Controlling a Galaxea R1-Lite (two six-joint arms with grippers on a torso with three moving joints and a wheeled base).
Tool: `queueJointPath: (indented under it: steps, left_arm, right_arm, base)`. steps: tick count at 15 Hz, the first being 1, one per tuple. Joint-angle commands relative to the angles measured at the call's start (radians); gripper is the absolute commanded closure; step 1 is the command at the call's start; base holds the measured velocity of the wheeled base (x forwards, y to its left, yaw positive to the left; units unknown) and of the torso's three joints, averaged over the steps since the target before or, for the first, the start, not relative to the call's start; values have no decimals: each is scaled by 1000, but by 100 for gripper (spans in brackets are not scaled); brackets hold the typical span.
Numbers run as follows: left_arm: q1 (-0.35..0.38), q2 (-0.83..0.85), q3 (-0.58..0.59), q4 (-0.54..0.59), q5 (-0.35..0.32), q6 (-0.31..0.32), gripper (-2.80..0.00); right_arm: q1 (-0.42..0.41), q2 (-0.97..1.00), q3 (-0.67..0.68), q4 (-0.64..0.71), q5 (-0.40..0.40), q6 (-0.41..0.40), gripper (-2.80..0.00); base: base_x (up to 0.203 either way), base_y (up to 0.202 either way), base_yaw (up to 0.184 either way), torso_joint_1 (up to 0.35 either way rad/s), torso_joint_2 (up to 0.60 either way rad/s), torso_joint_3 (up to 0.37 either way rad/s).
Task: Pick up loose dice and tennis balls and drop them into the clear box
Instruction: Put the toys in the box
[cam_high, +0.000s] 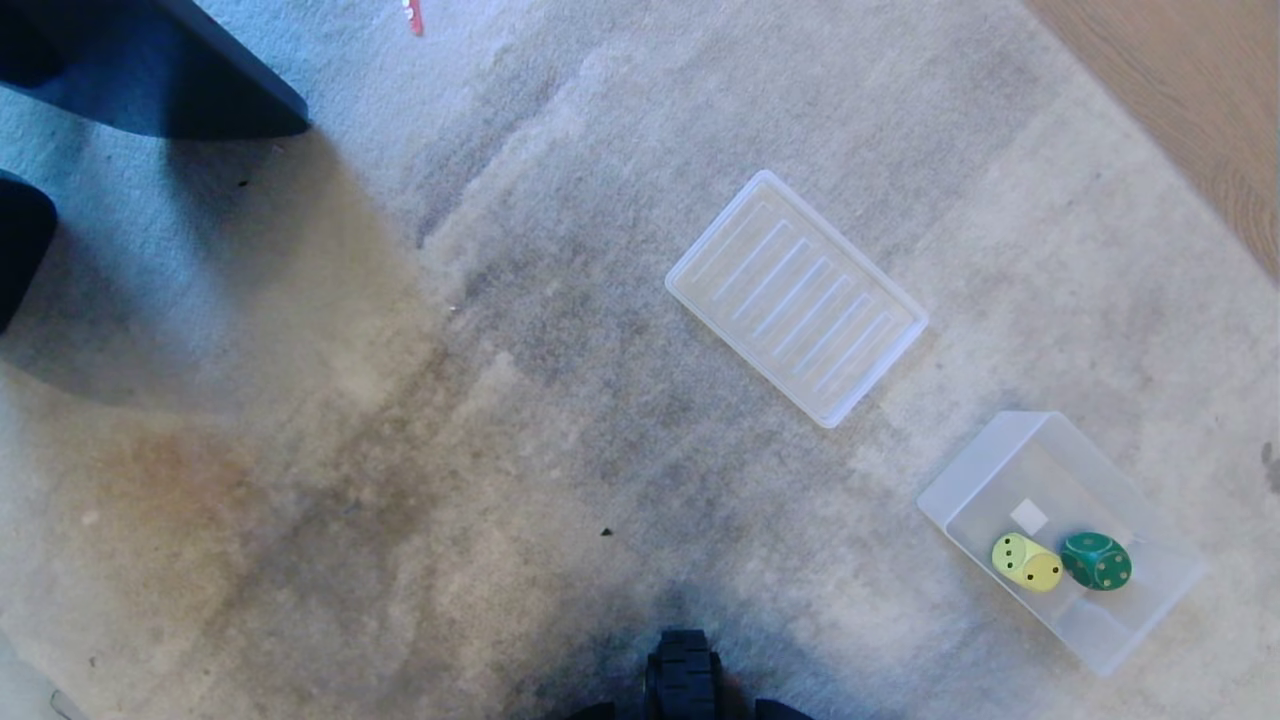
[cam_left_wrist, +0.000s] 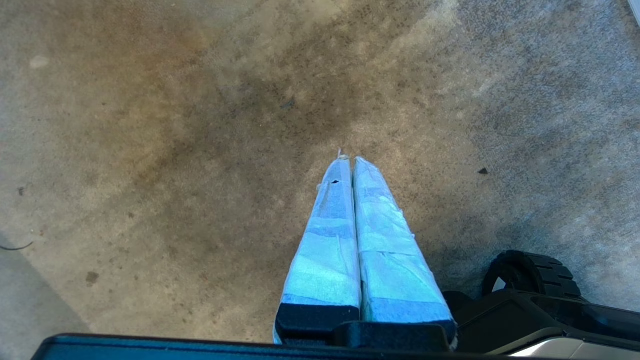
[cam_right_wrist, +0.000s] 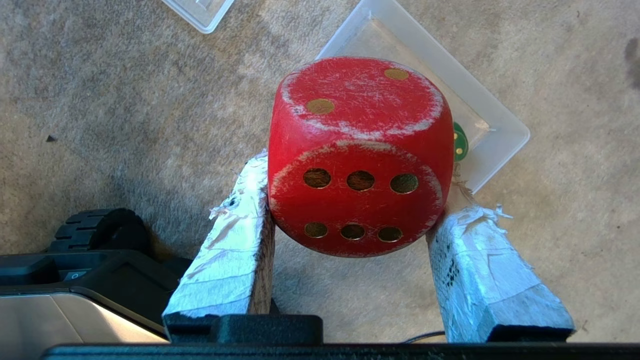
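My right gripper (cam_right_wrist: 357, 195) is shut on a scuffed red die (cam_right_wrist: 357, 150), held above the carpet with its six-pip face toward the wrist camera. Just beyond it lies the clear box (cam_right_wrist: 500, 130), where part of a dark green die (cam_right_wrist: 460, 142) peeks out. In the head view the clear box (cam_high: 1050, 465) sits at the lower right and holds a yellow die (cam_high: 1025, 562) and the dark green die (cam_high: 1097, 561). My left gripper (cam_left_wrist: 350, 160) is shut on nothing over bare stained carpet. Neither gripper shows in the head view. No tennis balls are in view.
A flat ribbed translucent tray (cam_high: 795, 295) lies on the carpet left of and beyond the box. Dark furniture (cam_high: 150, 70) fills the far left corner, and wood floor (cam_high: 1180, 90) starts at the far right. The base's black wheel (cam_high: 683, 675) is at the near edge.
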Motion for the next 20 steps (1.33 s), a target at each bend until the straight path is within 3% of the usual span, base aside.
queueJointPath:
  steps: [1,20]
  left_arm:
    - [0,0,0,0,1,-1,0]
    - [0,0,0,0,1,-1,0]
  right_arm:
    - [1,0,2,0,0,0,0]
    - [1,0,2,0,0,0,0]
  base:
    - [0,0,0,0,0,0]
    - [0,0,0,0,0,0]
